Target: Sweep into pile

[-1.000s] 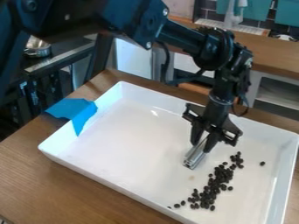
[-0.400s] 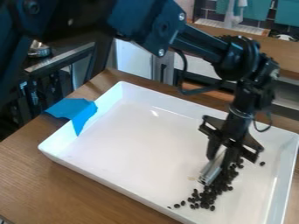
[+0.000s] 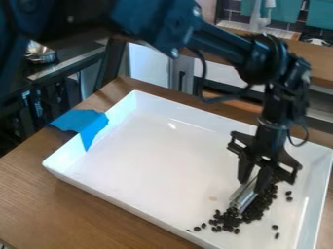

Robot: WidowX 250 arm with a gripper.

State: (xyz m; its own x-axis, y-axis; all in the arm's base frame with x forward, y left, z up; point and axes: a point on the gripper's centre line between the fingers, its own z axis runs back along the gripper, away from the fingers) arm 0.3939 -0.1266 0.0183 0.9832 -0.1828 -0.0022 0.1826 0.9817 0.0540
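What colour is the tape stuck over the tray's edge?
Bright blue; the tape shows best in the camera view.

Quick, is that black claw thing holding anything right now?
The gripper is closed on a silver metal piece, down at the dark beans.

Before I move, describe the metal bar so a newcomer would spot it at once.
Find the big white tray, then the black gripper over its right-hand part in the camera view. Between the jaws, slanting down to the pile of dark beans, is the metal bar. It is shiny, silver and straight, while the beans are small, dark and rounded.
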